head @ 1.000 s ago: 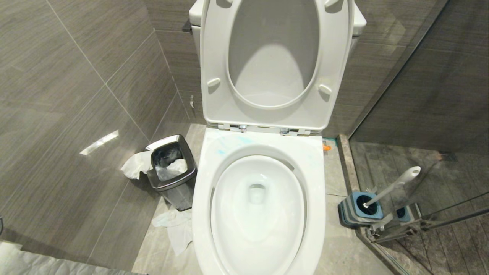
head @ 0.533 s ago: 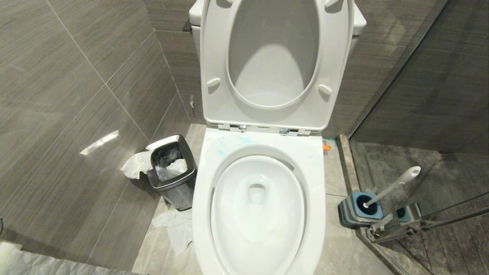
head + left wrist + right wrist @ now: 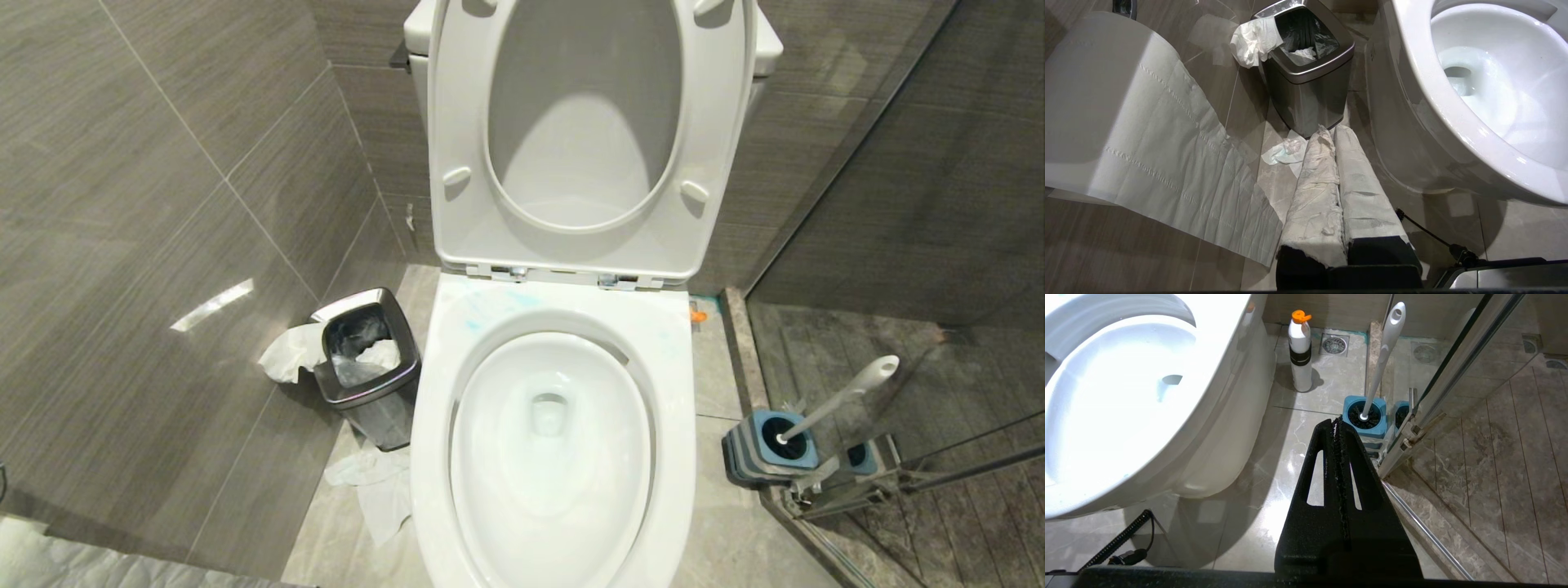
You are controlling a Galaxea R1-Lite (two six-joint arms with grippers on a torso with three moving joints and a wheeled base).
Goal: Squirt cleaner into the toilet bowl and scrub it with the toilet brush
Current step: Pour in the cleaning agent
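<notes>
Both pincers closed, empty: left pincer [image 3: 1331, 134] paper-wrapped, beside steel bin [image 3: 1306, 77]; right pincer [image 3: 1336, 426] near toilet brush [image 3: 1384, 347] standing in blue holder [image 3: 1365, 416]. Toilet bowl [image 3: 555, 563] open, cleaner [image 3: 482, 314] streaking rear rim. Grey tiled walls, marble floor [image 3: 1298, 428].

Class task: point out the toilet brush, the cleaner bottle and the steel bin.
toilet brush [image 3: 1385, 347], right wrist view, on its handle.
cleaner bottle [image 3: 1300, 355], right wrist view, on its body.
steel bin [image 3: 384, 423], head view, on its front wall.

No readable text, no labels, no brands, no numbers
</notes>
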